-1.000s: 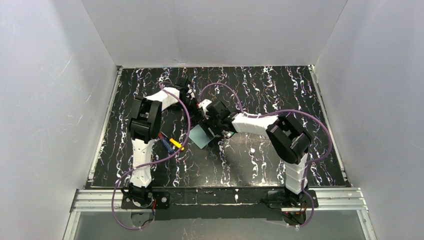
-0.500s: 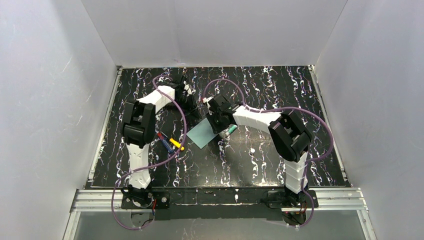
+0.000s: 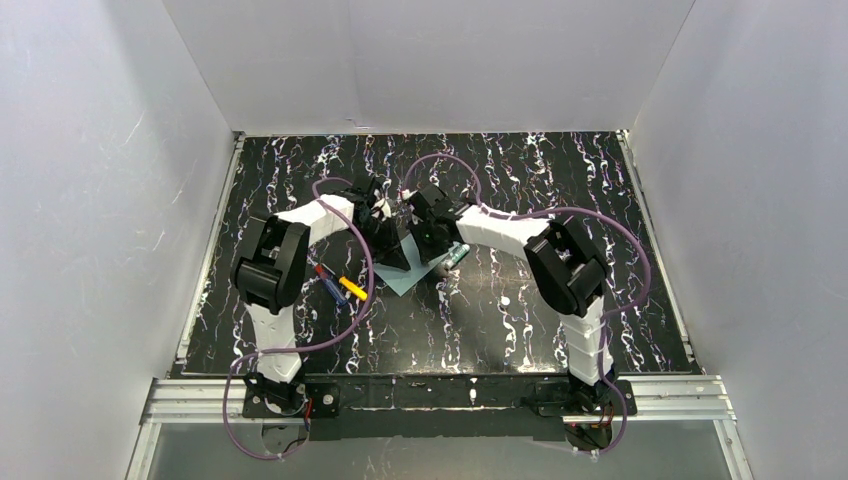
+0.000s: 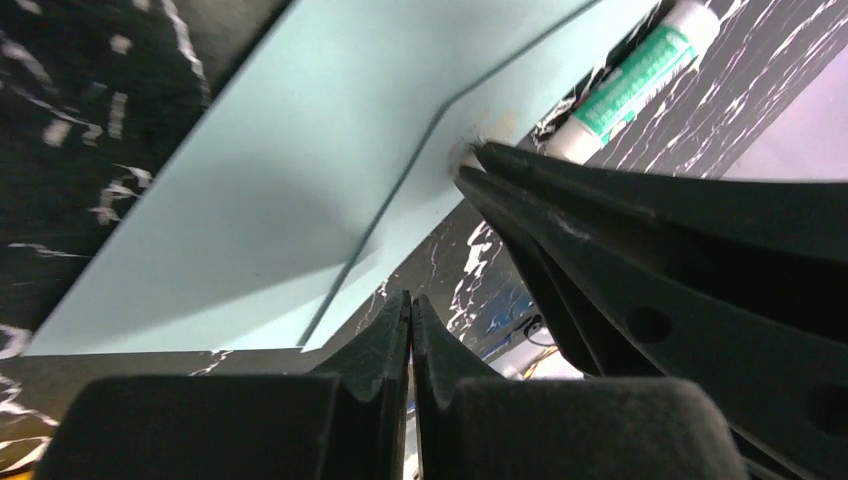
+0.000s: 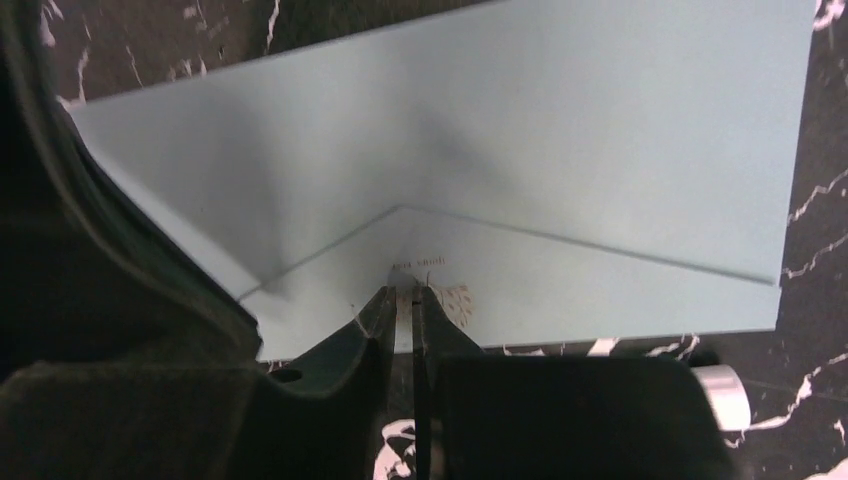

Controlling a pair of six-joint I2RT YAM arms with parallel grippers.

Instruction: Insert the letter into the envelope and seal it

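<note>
I see both arms reaching in to mid surface (image 3: 520,310), elbows out, wrists pitched down, tips meeting over envelope (image 3: 397,275). L end effector (image 4: 409,300) fully closed, empty. R end effector (image 5: 403,293) nearly closed, tips at flap point; can't tell if pinching. Only a tan printed bit of letter (image 5: 440,293) shows, beside R tips.

Around the middle of the table (image 3: 520,320), the left gripper (image 3: 392,250) and right gripper (image 3: 432,238) meet over a teal envelope (image 3: 402,280), 2 markers (image 3: 332,286) lying toward the left edge, a glue stick (image 3: 458,256) just beside its right-edge side.
</note>
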